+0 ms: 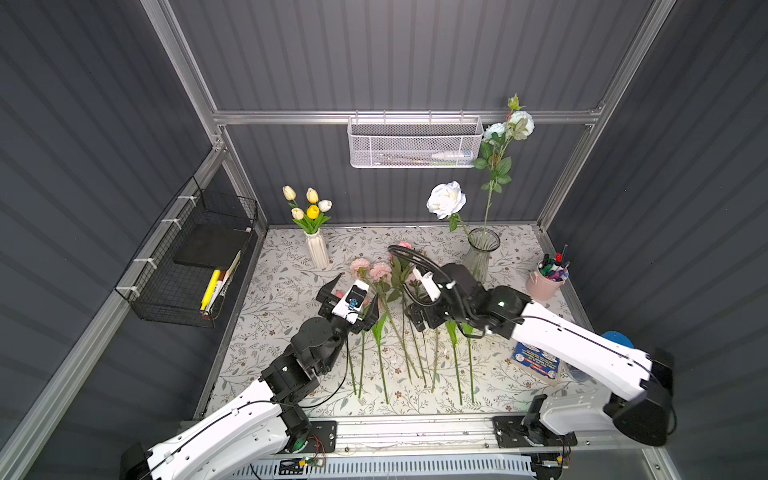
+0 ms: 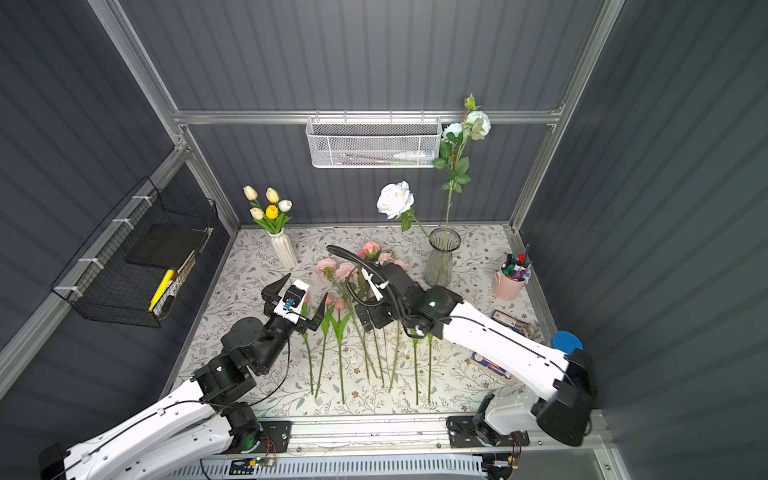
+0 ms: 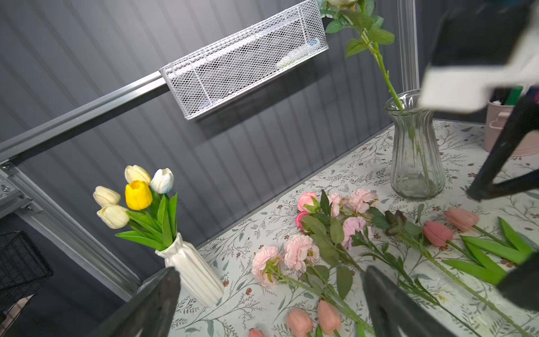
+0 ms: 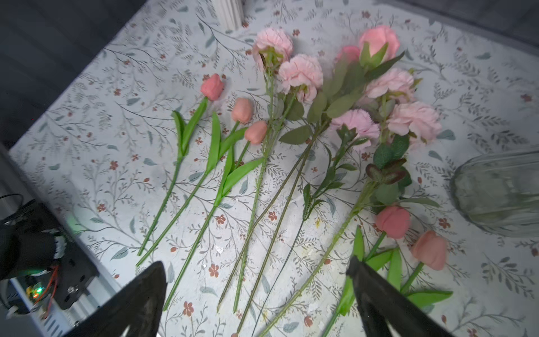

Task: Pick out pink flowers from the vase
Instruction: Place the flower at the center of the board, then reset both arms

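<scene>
Dark grey ribbed walls (image 1: 395, 54) enclose a desk (image 1: 270, 299) covered in leafy floral print. A silver rail (image 1: 291, 117) on the back wall carries a white mesh basket (image 1: 415, 143); a black wire basket (image 1: 187, 270) hangs at one side.

- Table (image 1: 286, 293): floral-print top.
- Pink flowers (image 4: 300, 73): lying flat mid-table, stems side by side; 5 are tulips (image 4: 213, 87).
- White vase (image 1: 318, 251): upright, back left.
- Glass vase (image 1: 480, 253): upright, back right, near the blooms.
- Pink cup (image 1: 544, 286) and box (image 1: 536, 361): right edge.
</scene>
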Robot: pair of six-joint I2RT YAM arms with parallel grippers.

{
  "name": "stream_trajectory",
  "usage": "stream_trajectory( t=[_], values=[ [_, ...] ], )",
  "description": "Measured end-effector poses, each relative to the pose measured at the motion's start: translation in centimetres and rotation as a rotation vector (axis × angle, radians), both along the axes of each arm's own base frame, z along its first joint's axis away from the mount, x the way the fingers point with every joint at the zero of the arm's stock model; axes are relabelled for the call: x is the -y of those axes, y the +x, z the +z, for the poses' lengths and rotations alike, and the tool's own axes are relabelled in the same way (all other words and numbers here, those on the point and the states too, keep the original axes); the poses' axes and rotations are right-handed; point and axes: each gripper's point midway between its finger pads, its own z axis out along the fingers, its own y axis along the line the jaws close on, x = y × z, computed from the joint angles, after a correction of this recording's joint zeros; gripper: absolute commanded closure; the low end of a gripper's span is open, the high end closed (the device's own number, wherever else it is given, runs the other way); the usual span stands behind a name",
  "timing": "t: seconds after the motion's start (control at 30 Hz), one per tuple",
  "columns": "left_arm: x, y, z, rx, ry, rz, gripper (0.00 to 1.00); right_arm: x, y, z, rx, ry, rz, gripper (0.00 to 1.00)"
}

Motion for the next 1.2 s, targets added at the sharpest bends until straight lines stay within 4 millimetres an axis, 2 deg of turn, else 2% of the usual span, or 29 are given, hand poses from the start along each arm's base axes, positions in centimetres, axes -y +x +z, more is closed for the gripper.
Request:
stream_trajectory(
  t=[0.1, 0.17, 0.23, 0.3, 0.37, 0.43, 0.47, 0.53, 0.57, 0.63, 0.67, 0.73, 0.83, 0.9, 1.03, 1.1, 1.2],
  values=[
    [1.7, 0.2, -1.7, -0.014, 0.088, -0.061, 0.01, 2.4, -1.9, 4.0, 0.145, 0.099, 0.011, 0.01],
    [2.7, 0.6, -3.3, -0.034, 0.160, -0.084, 0.01, 5.0, -2.2, 6.4, 0.255, 0.144, -0.043, 0.01],
    [3.5, 1.5, -5.4, -0.058, 0.215, -0.079, 0.01, 8.0, -1.9, 8.0, 0.380, 0.151, -0.129, 0.01],
    [3.0, 2.1, -7.3, -0.071, 0.229, -0.067, 0.01, 10.8, -1.3, 8.4, 0.517, 0.124, -0.222, 0.01],
    [0.8, 3.0, -9.1, -0.083, 0.214, -0.039, 0.01, 12.7, -0.3, 7.0, 0.609, 0.054, -0.300, 0.01],
    [-3.6, 4.7, -10.6, -0.118, 0.158, 0.066, 0.01, 14.7, 1.3, 4.0, 0.637, -0.058, -0.387, 0.01],
    [-5.1, 5.4, -11.1, -0.136, 0.136, 0.104, 0.01, 15.8, 2.1, 2.7, 0.631, -0.104, -0.428, 0.01],
    [-8.5, 7.2, -11.7, -0.174, 0.089, 0.193, 0.01, 19.0, 3.8, 0.0, 0.598, -0.159, -0.545, 0.01],
    [-9.5, 7.7, -12.0, -0.184, 0.072, 0.222, 0.01, 20.5, 4.4, -0.9, 0.590, -0.165, -0.599, 0.01],
    [-10.4, 8.7, -13.3, -0.227, 0.046, 0.245, 0.01, 23.8, 5.5, -2.9, 0.592, -0.145, -0.715, 0.01],
    [-10.6, 9.1, -14.3, -0.255, 0.040, 0.251, 0.01, 24.7, 5.9, -4.0, 0.593, -0.139, -0.745, 0.01],
    [-11.4, 10.0, -16.8, -0.330, 0.028, 0.284, 0.01, 26.3, 6.4, -7.2, 0.566, -0.150, -0.780, 0.01],
    [-13.0, 10.9, -20.5, -0.431, 0.009, 0.340, 0.01, 27.5, 7.2, -10.8, 0.493, -0.201, -0.794, 0.01],
    [-14.3, 11.4, -22.3, -0.475, -0.026, 0.384, 0.01, 28.4, 7.9, -12.0, 0.474, -0.205, -0.819, 0.01],
    [-16.3, 12.6, -24.9, -0.508, -0.114, 0.474, 0.01, 31.4, 8.5, -14.8, 0.459, -0.135, -0.931, 0.01],
    [-16.6, 13.1, -26.0, -0.511, -0.146, 0.496, 0.01, 31.7, 8.9, -16.1, 0.446, -0.109, -0.933, 0.01],
    [-16.3, 13.3, -27.4, -0.530, -0.160, 0.477, 0.01, 30.4, 10.3, -18.0, 0.434, -0.064, -0.863, 0.01]
  ],
)
